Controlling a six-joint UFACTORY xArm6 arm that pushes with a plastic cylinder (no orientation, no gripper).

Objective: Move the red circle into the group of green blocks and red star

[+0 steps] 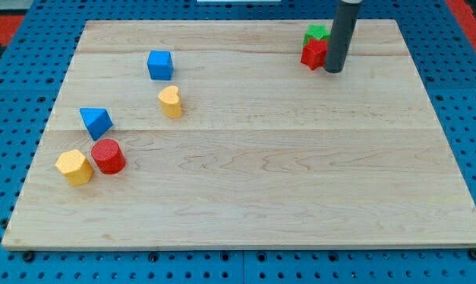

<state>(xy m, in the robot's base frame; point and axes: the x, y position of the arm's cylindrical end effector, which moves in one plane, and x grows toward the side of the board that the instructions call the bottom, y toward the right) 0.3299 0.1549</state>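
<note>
Camera view: one wooden board (246, 158) seen from above at a slant, over a blue pegboard.
Red circle: the red circle (108, 155) sits near the view's bottom-left, touching or just beside a yellow hexagon (73, 166), with a blue triangle (95, 121) just above it.
Target group: the red star (314, 54) and a green block (317, 33) sit together at the view's top right; only one green block shows, and its shape is unclear.
Others: blue cube (160, 65) and yellow heart (170, 101) lie left of centre.
Step advice: I judge my tip should go round to the circle's lower-left side, between it and the hexagon, then push up-right, passing below the heart.
Pose: rod upright, my tip (333, 71) just right of the red star, well apart from the circle.
Gripper: none fitted, so no open-or-closed state to tell.
</note>
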